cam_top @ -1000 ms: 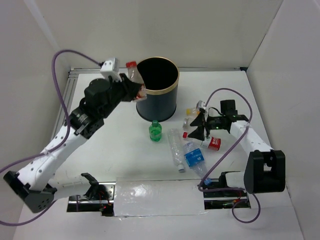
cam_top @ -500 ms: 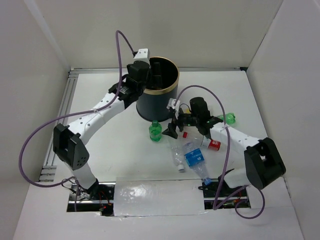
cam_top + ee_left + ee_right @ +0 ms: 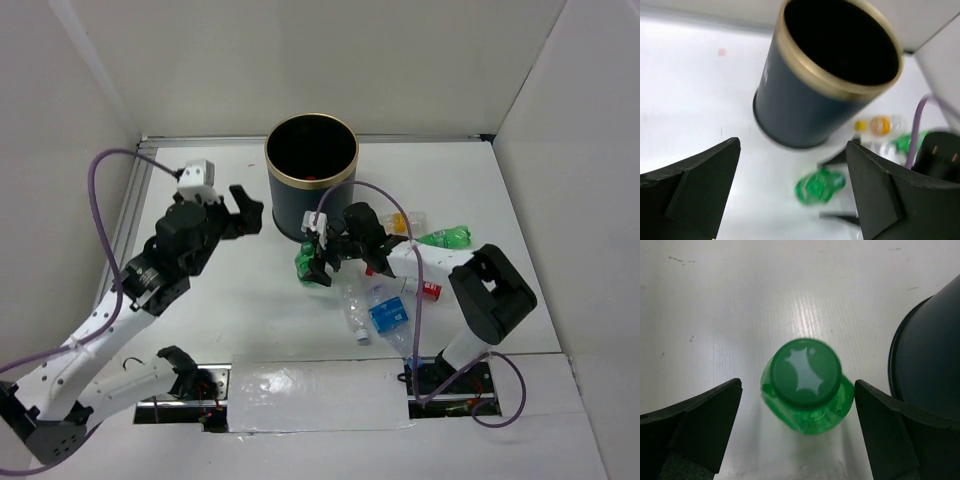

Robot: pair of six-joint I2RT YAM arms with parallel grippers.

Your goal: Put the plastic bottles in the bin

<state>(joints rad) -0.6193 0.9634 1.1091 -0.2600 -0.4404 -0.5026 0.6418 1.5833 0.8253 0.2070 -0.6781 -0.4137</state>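
The bin (image 3: 281,205) is a tall black cylinder with a gold rim, standing at the back middle; in the left wrist view the bin (image 3: 805,112) fills the upper centre. An upright green bottle (image 3: 304,264) stands just in front of it. My right gripper (image 3: 318,262) is open, with a finger on each side of that green bottle (image 3: 807,385) and a gap on both sides. My left gripper (image 3: 248,208) is open and empty, left of the bin, facing the bin and the green bottle (image 3: 820,185). More plastic bottles lie to the right: green (image 3: 445,237), yellow-labelled (image 3: 405,220), red-labelled (image 3: 425,289), blue-labelled (image 3: 389,313), clear (image 3: 352,300).
White walls close in the table on the left, back and right. The bin's wall (image 3: 932,370) is close behind my right gripper. My right arm reaches over the lying bottles. A purple cable (image 3: 385,200) arcs above them.
My left arm has drawn back from the bin's rim to its left, its gripper now open and empty. My right gripper has moved left and opened around the upright green bottle.
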